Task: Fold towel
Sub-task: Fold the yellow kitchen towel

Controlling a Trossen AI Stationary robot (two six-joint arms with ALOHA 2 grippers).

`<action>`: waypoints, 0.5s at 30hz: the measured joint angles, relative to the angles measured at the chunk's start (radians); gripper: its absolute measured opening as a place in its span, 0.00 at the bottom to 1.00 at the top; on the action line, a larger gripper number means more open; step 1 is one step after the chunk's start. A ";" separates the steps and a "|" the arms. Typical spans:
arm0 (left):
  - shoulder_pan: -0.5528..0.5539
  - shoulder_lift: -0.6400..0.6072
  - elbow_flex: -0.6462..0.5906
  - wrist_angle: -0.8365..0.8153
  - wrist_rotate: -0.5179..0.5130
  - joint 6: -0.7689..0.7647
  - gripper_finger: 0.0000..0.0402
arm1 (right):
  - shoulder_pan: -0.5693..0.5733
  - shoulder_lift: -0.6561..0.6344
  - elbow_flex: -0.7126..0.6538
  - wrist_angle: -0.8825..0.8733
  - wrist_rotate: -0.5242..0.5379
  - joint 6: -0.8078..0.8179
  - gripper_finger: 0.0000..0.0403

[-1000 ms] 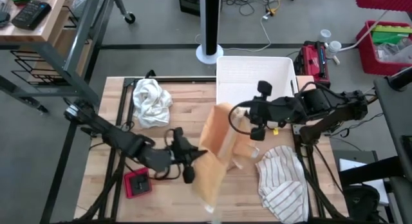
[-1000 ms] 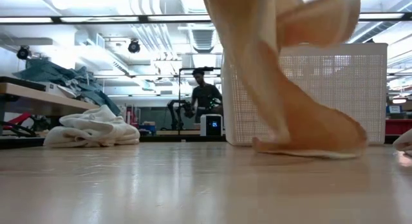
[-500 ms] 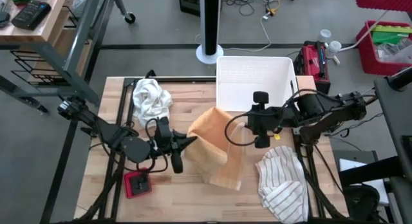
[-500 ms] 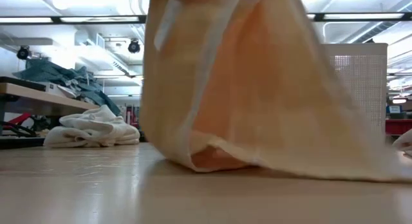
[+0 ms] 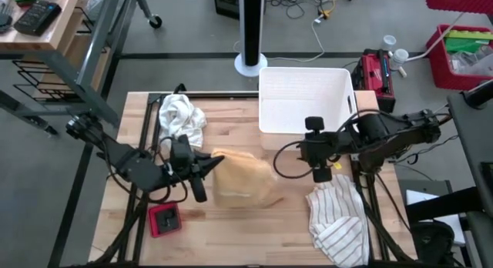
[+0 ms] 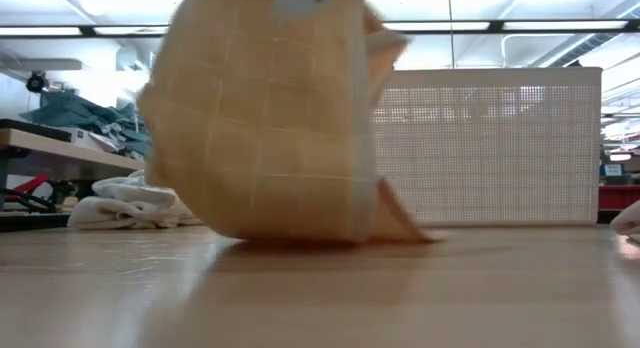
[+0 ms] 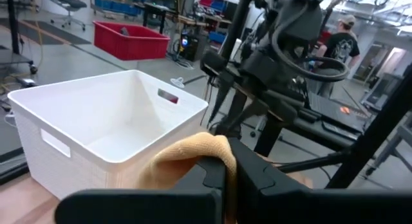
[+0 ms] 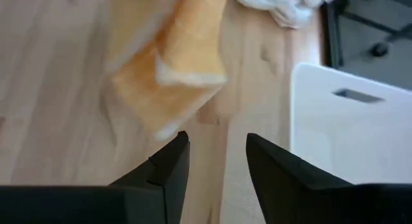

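Observation:
The orange towel (image 5: 243, 179) hangs bunched at the table's middle, and the low view shows its lower folds (image 6: 290, 228) resting on the wood. My left gripper (image 5: 208, 165) is at the towel's left end and is shut on it; in the left wrist view the cloth (image 7: 183, 159) bulges out past the fingertips. My right gripper (image 5: 308, 154) hovers to the right of the towel, clear of it. It is open, and between its fingers (image 8: 217, 143) only bare table shows, with the towel (image 8: 174, 56) lying ahead of them. My left gripper pinches a bunched part of the towel's left end (image 7: 217, 147) between its two shut fingers. How many layers it has, I cannot tell. The fingers lie about level and come from the table's left. The towel hangs below them, its bottom (image 6: 300, 233) on the table.
A white bin (image 5: 306, 98) stands at the far middle-right. A crumpled white cloth (image 5: 181, 122) lies at the far left, and a striped towel (image 5: 339, 218) lies near the right front. A small red object (image 5: 164, 219) sits near the left front. A person stands in the room beyond the table.
My left gripper has risen and gone toward the table's left edge, pulling the towel with it. The towel's right end has come away from my right gripper. The cloth, which was stretched between the two grippers, has dropped into a bunch hanging from the left one. My right gripper has tipped downward.

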 joint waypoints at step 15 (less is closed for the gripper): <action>0.002 -0.004 0.000 0.056 -0.002 -0.004 0.00 | 0.157 0.094 -0.071 0.216 0.067 -0.413 0.31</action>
